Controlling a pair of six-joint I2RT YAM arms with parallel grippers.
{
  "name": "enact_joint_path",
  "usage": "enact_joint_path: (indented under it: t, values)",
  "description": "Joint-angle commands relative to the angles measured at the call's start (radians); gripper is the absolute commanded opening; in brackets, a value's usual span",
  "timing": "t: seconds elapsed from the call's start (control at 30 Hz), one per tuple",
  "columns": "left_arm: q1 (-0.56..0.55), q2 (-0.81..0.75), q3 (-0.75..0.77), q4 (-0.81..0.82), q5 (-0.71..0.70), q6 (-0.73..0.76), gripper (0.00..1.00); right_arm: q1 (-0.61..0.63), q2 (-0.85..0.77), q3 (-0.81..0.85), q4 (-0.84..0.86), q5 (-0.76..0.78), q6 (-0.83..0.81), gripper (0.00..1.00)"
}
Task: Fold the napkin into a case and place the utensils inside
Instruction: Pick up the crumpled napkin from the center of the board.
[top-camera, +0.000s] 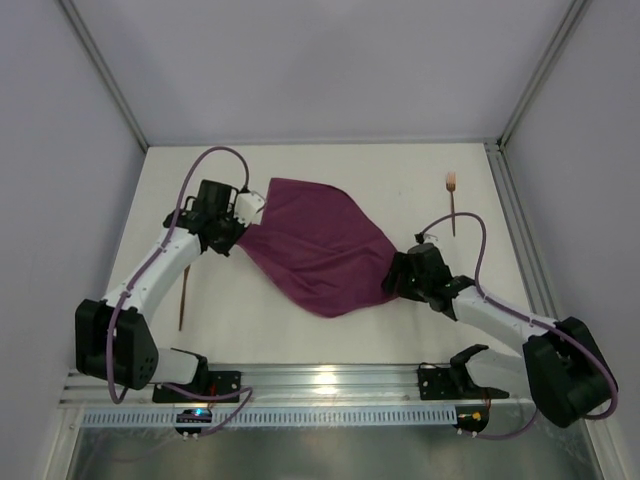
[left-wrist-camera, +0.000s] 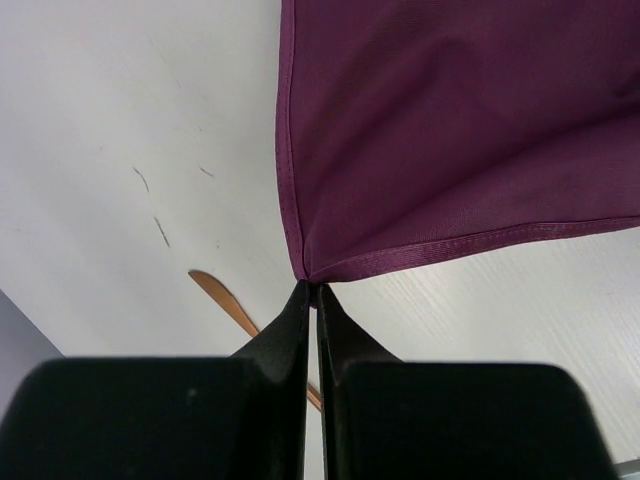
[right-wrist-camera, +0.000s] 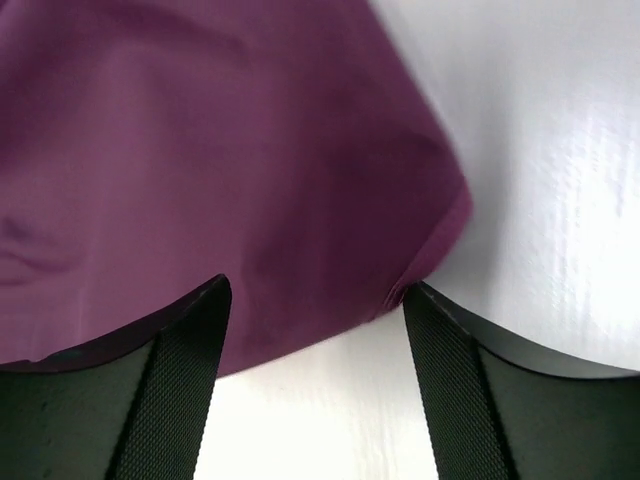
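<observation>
Your left pincer is clamped on a corner of the soft maroon-purple cloth napkin spread ahead of it — your right pincer gapes wide, napkin edge lying between its jaws.

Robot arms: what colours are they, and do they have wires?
The left arm and right arm have white tube-like links with chunky black joints and bases. A purple cable loops along each one. The left gripper and right gripper have black tapering fingers.
</observation>
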Motion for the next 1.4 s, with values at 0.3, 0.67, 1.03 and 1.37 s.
enact_joint_path:
  t: [0.3,0.67,1.03,1.37]
  values:
    - [0.006,-0.165,0.147,-0.112,0.036,-0.033,0.00,0.012,-0.117,0.251,-0.126,0.041,-0.087,0.04]
    - [0.011,-0.253,0.302,-0.257,0.019,-0.044,0.00,0.091,-0.418,0.740,-0.663,-0.066,-0.184,0.04]
    - [0.009,-0.091,0.085,-0.075,0.128,-0.045,0.00,0.013,0.009,0.644,-0.409,-0.277,-0.263,0.04]
    - [0.009,-0.017,-0.087,0.091,0.119,-0.001,0.00,0.000,0.494,0.662,-0.217,-0.226,-0.279,0.53]
